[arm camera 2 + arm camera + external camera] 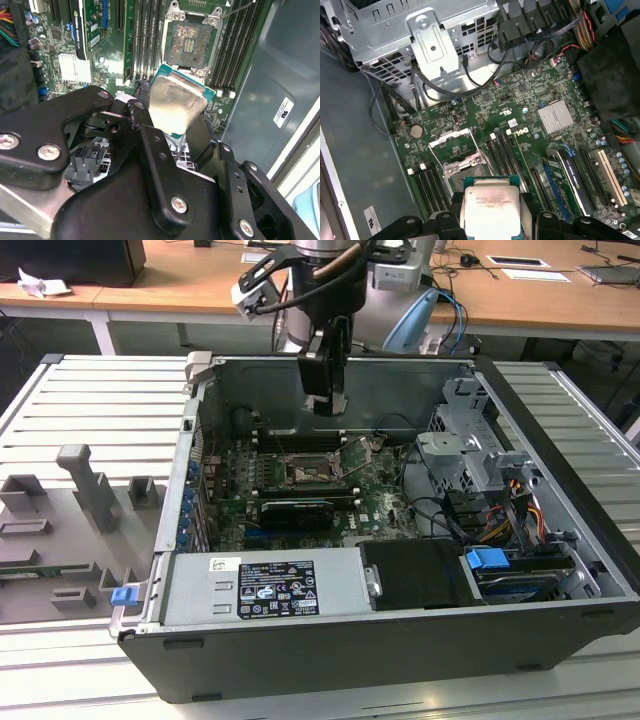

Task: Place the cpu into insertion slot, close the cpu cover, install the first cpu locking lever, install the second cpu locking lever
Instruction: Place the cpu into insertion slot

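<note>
Chip is pinched by its edges in my closed claw, silver face showing, hanging in the air above the bare socket on the green board, inside the open computer case on the counter.

Arm comes down from above, wrist vertical. Gripper points straight down, fingers clamped on opposite edges of cpu.
</note>
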{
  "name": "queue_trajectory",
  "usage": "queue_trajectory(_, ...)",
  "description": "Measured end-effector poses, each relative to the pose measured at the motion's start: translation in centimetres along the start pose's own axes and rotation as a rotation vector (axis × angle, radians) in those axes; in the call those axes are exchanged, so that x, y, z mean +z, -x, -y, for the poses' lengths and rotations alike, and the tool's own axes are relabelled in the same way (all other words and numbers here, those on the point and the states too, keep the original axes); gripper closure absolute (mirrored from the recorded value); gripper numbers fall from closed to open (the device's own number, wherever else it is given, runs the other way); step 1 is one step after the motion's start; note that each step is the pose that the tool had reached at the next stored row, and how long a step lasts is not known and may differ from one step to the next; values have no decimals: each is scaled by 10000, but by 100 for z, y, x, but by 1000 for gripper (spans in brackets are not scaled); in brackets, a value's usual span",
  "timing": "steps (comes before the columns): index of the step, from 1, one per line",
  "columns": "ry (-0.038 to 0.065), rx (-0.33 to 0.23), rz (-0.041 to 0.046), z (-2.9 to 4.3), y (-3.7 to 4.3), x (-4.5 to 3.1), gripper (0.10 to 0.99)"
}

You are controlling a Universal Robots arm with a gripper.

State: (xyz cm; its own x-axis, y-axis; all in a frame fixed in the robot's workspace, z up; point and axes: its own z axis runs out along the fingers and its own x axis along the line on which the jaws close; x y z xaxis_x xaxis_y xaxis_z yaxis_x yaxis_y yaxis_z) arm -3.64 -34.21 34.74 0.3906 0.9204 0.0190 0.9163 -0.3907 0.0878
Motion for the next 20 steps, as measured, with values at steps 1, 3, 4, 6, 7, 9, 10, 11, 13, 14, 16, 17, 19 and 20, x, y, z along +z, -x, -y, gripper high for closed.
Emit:
queue_trajectory(1,-2,-109,-8,4,2,8,557)
queue_trajectory(3,-10,-555,-49,4,2,23,557)
queue_trajectory(4,-17,-897,-79,6,2,36,557)
queue_trajectory(6,-28,-1457,-126,7,3,52,557)
queue_trajectory(7,-30,-1613,-140,8,3,57,557)
queue_trajectory(9,-32,-1661,-146,9,3,72,557)
queue_trajectory(10,-31,-1662,-146,9,3,76,557)
queue_trajectory(11,-32,-1662,-146,9,3,80,557)
queue_trajectory(13,-32,-1662,-145,10,3,86,557)
queue_trajectory(14,-32,-1662,-145,10,3,87,557)
queue_trajectory(16,-31,-1662,-146,11,3,93,557)
queue_trajectory(17,-32,-1662,-145,11,3,94,557)
queue_trajectory(19,-32,-1662,-145,11,3,96,557)
queue_trajectory(20,-32,-1662,-146,11,3,97,557)
